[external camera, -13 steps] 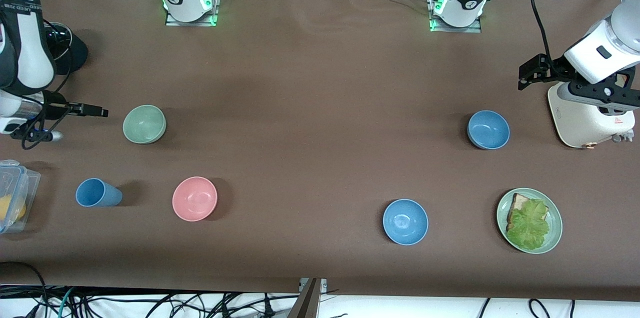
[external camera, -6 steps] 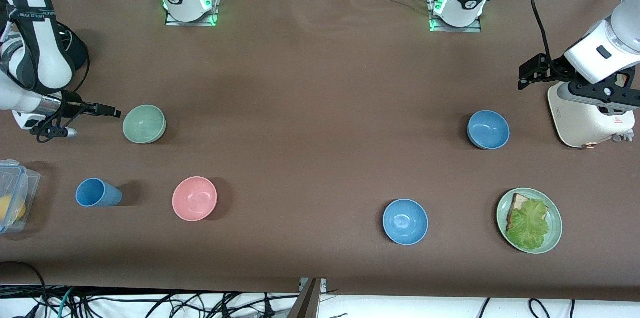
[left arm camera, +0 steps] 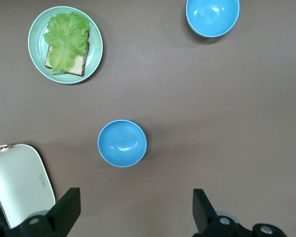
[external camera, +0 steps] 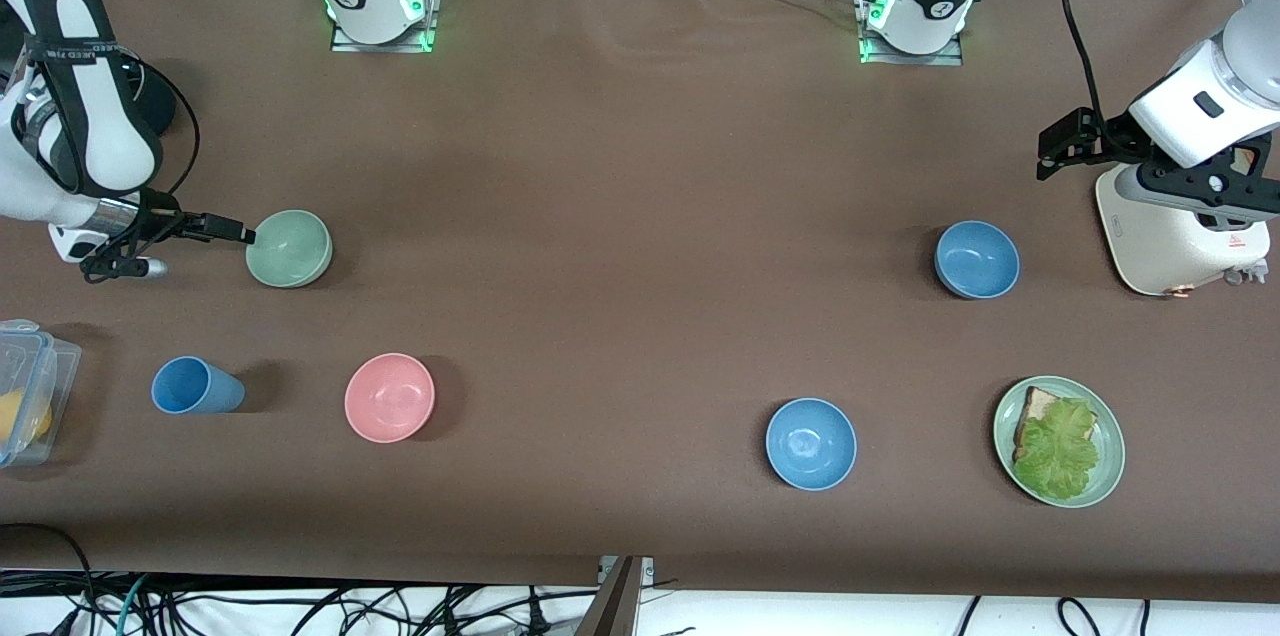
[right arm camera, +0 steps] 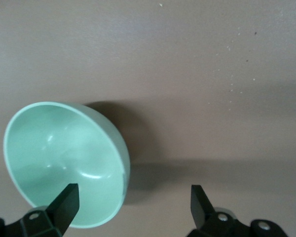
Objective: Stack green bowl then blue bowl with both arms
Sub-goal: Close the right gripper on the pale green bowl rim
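Observation:
The green bowl [external camera: 289,248] sits upright on the brown table toward the right arm's end. My right gripper [external camera: 238,234] is open at the bowl's rim. In the right wrist view the right gripper [right arm camera: 132,205] has one finger [right arm camera: 64,203] over the inside of the green bowl [right arm camera: 59,158] and the other over bare table. The duller blue bowl [external camera: 977,259] sits toward the left arm's end, beside the toaster. My left gripper [external camera: 1062,144] is open and empty, up over the table by the toaster. In the left wrist view the left gripper [left arm camera: 134,212] has the blue bowl [left arm camera: 122,143] close by.
A brighter sky-blue bowl [external camera: 811,443] and a green plate with bread and lettuce [external camera: 1105,476] lie nearer the front camera. A pink bowl [external camera: 389,397], a blue cup [external camera: 195,386] and a clear plastic box [external camera: 30,386] lie nearer than the green bowl. A white toaster [external camera: 1180,236] stands under the left arm.
My right gripper has moved toward the green bowl and now reaches its rim. The left arm and all the bowls have stayed still.

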